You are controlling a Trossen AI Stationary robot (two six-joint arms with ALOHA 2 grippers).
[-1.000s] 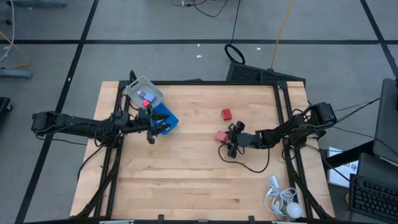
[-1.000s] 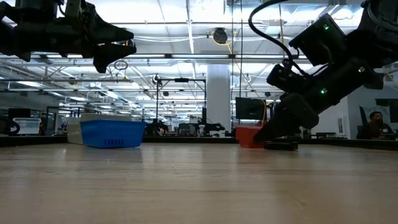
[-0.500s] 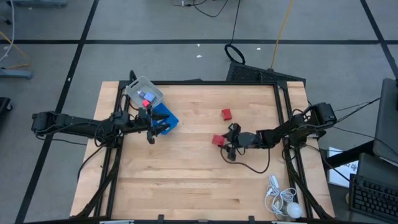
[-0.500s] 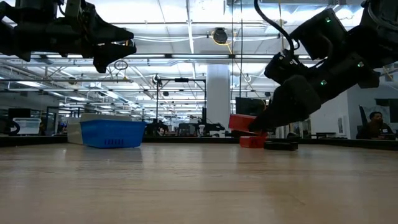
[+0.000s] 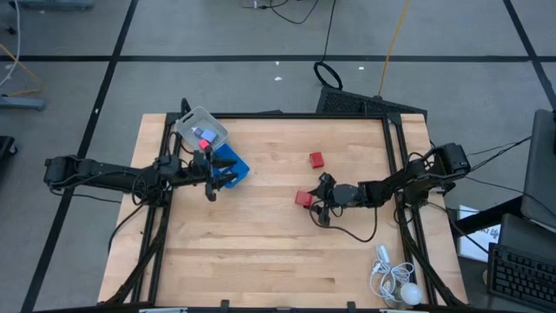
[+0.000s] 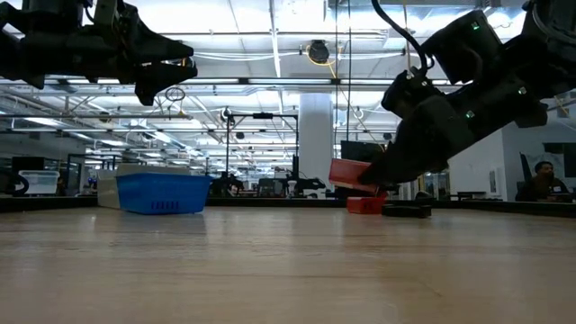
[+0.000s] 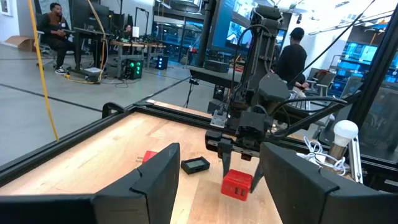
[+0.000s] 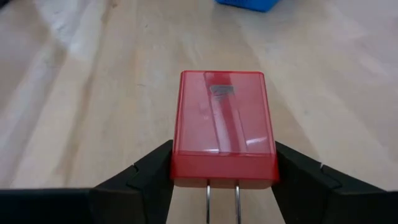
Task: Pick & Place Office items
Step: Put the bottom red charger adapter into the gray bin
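My right claw (image 5: 318, 202) is clamped on a red block (image 8: 222, 121), lifted off the bench (image 5: 261, 252). Another red block (image 5: 316, 159) and a dark piece (image 7: 195, 165) remain. My left claw (image 5: 211, 178) waits, fingers apart, high above the blue tray (image 5: 233, 163).

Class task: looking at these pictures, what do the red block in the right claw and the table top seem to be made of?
Red block: probably glossy, slightly see-through plastic; it shows highlights, and two thin metal-looking prongs stick out of one end. It is clamped in the right claw.
Table top: pale wood, probably sealed; grain lines and plank strips show.
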